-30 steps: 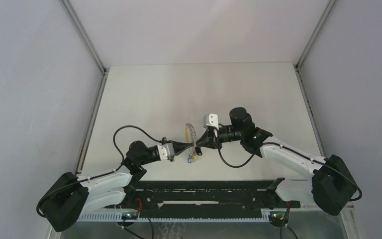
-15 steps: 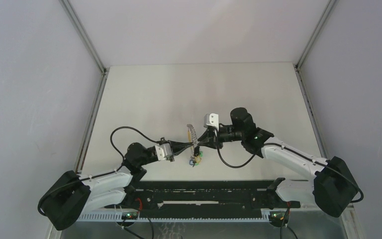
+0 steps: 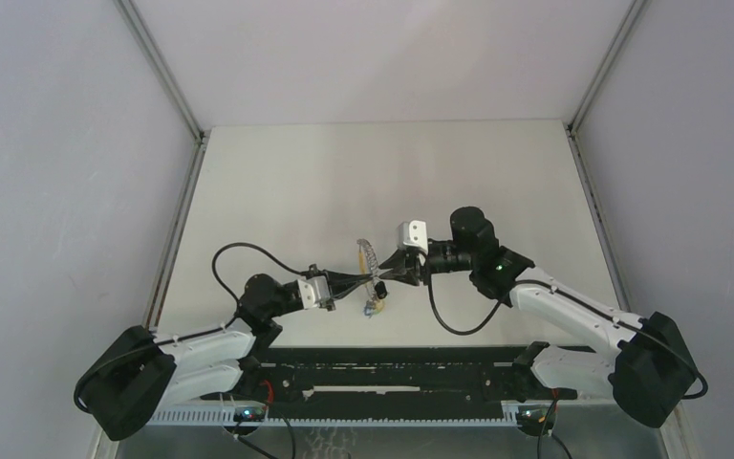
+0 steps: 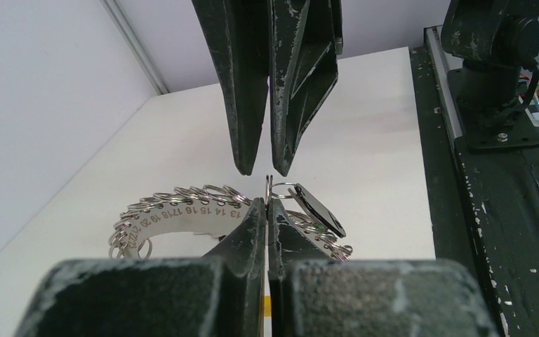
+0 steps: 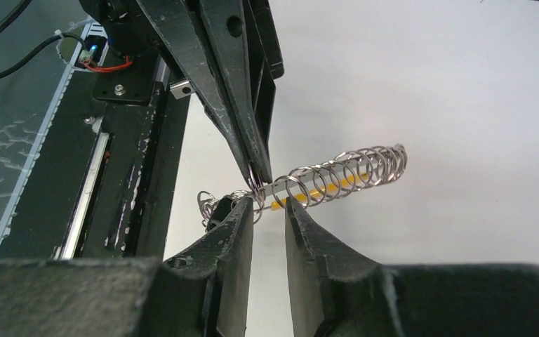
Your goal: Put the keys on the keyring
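One silvery, many-coiled keyring (image 5: 331, 173)

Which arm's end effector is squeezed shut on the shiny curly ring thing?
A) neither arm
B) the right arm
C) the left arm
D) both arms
C: the left end effector is shut, with the keyring pinched at its tips, while the right end effector shows a clear gap between its fingers.
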Available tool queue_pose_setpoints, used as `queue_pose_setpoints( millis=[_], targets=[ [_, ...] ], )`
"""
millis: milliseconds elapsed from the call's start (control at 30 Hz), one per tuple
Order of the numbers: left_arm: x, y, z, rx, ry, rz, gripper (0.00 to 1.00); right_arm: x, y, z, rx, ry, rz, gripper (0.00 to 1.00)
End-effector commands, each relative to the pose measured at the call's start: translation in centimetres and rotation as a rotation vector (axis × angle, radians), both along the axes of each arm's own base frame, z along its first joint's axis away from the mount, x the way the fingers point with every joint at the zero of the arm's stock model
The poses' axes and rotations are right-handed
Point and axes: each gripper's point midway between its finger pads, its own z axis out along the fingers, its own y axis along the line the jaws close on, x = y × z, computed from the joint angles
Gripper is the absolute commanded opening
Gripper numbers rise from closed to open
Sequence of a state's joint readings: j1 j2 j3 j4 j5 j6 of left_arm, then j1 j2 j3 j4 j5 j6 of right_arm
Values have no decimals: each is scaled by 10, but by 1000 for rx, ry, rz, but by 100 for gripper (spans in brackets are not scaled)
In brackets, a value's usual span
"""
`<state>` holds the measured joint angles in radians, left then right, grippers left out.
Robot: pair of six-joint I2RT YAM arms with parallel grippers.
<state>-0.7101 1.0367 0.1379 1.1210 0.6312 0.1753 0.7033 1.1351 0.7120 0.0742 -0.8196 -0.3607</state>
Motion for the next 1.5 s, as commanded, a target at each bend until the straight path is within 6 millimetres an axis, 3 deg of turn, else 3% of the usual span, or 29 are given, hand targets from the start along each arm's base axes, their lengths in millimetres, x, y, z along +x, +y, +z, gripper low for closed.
queue_pose_setpoints(
  millis=[0,433,667,833,1067,1467],
  targets=[
    [-2,0,22,-61,-62,-10,0,-4,10,28,77,-90,62,24],
    [-2,1,24,-68,-63,-12,0,-3,13,13,50,-75,86,16],
    [-4,0,24,-66,-62,-23,0,-3,14,14,56,-82,95,11],
    [-4,-2,24,-65,-58,-30,0,-4,15,16,52,-87,102,0],
    [-2,-1,21,-58,-50,-23,0,0,8,19,-4,-125,67,0],
    [2,-3,15,-2,-31,-15,25,8,-3,14,-203,-180,-17,0]
  ],
)
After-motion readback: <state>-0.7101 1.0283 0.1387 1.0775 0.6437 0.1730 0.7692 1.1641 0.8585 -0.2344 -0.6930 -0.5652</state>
